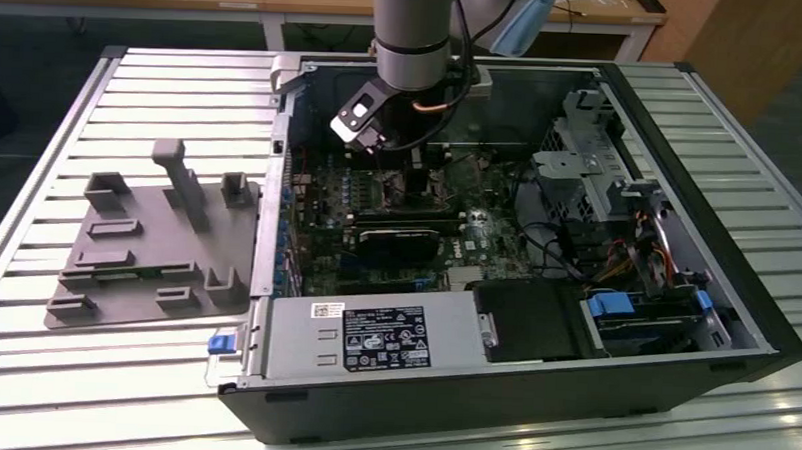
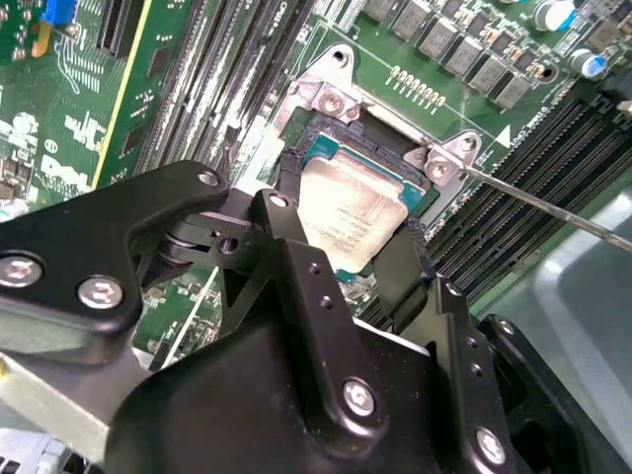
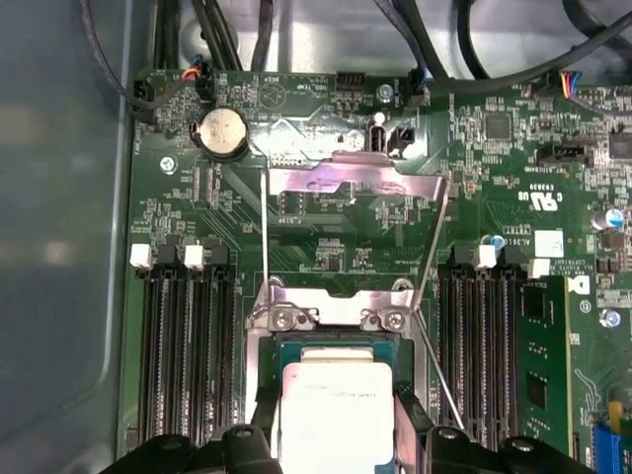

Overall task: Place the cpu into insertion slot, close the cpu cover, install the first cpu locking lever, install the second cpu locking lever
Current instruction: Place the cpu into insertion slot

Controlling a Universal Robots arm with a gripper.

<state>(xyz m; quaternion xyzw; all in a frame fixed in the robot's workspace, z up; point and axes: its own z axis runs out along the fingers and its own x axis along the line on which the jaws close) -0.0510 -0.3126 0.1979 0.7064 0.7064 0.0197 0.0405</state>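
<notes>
In both wrist views the cpu (image 2: 351,212) (image 3: 336,415), a square chip with a dull silver top, lies between my two black fingers (image 2: 286,222). My gripper (image 2: 355,202) (image 3: 338,417) is shut on the cpu's edges, low over the insertion slot (image 2: 318,128), whose dark frame shows around the chip. I cannot tell whether the chip rests in the slot or hovers just above it. The cpu cover (image 3: 346,183), a thin silver frame, stands swung open beyond the socket. Both locking levers (image 3: 264,237) (image 3: 432,257) are thin wires raised free. In the exterior view my gripper (image 1: 410,170) reaches into the computer case.
Memory slots (image 3: 188,346) (image 3: 484,346) flank the socket, with a coin battery (image 3: 222,131) beyond the cover. A black heatsink block (image 1: 400,240), a power supply (image 1: 370,339) and drive cages (image 1: 603,172) crowd the case. A grey fixture plate (image 1: 147,246) lies on the table at the exterior view's left.
</notes>
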